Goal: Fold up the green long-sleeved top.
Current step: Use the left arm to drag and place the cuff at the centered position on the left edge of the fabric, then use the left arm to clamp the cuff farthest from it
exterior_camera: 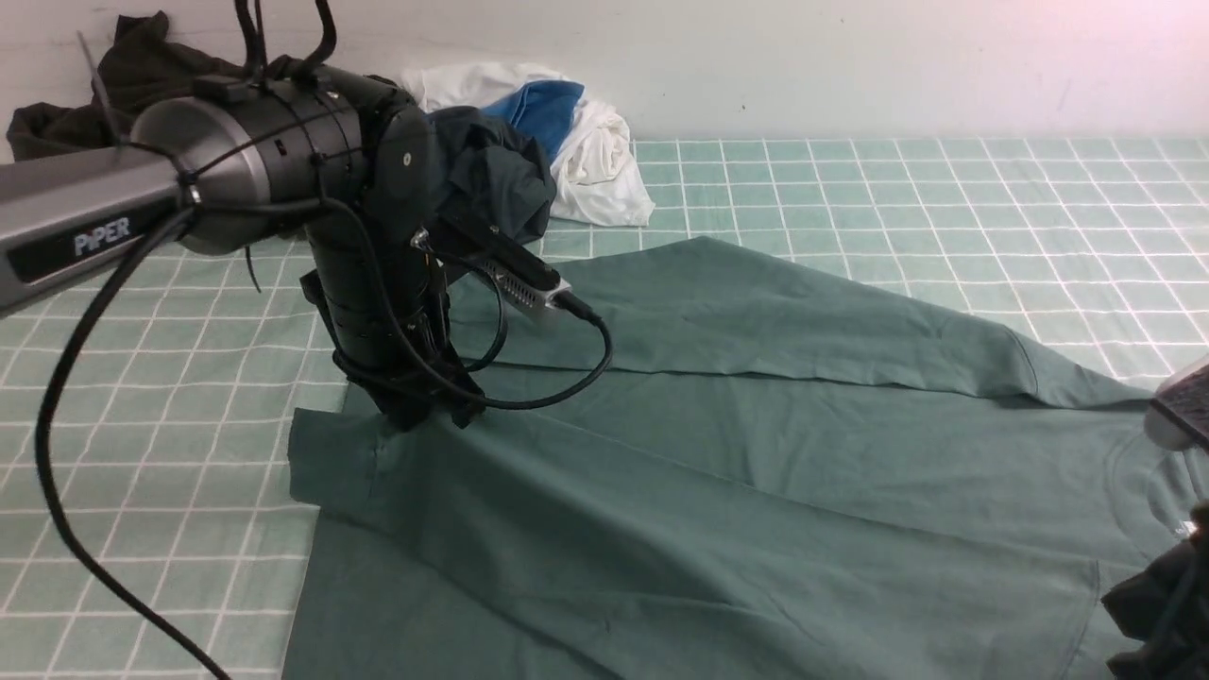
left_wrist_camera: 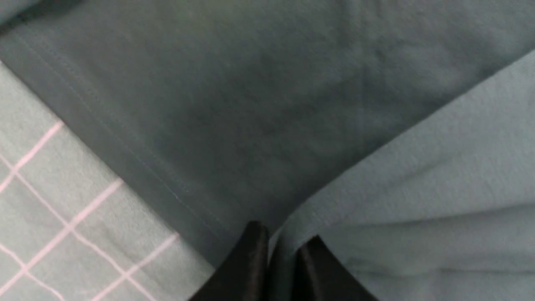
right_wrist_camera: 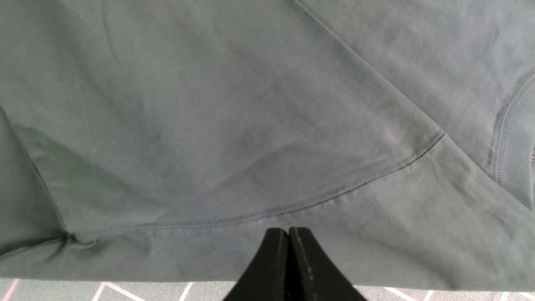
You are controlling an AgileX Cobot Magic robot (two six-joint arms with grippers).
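The green long-sleeved top [exterior_camera: 756, 453] lies spread across the checked table cloth, with one part folded over along a long crease. My left gripper [exterior_camera: 425, 411] points down at the top's left edge. In the left wrist view the left gripper [left_wrist_camera: 282, 246] is shut, with a ridge of the top [left_wrist_camera: 292, 104] pinched between the jaws, beside a stitched hem. My right gripper [exterior_camera: 1148, 614] is at the bottom right corner, mostly cut off. In the right wrist view the right gripper [right_wrist_camera: 288, 230] is shut, tips together over the top [right_wrist_camera: 209, 125] just short of a seam; no cloth shows between them. The ribbed neck [right_wrist_camera: 514, 138] is close by.
A blackish dark-olive garment [exterior_camera: 132, 66] lies at the back left against the wall. A pile of dark teal-grey, blue and white cloth [exterior_camera: 567, 142] sits behind the left arm. Bare checked table cloth [exterior_camera: 945, 208] stretches to the back right and along the left side.
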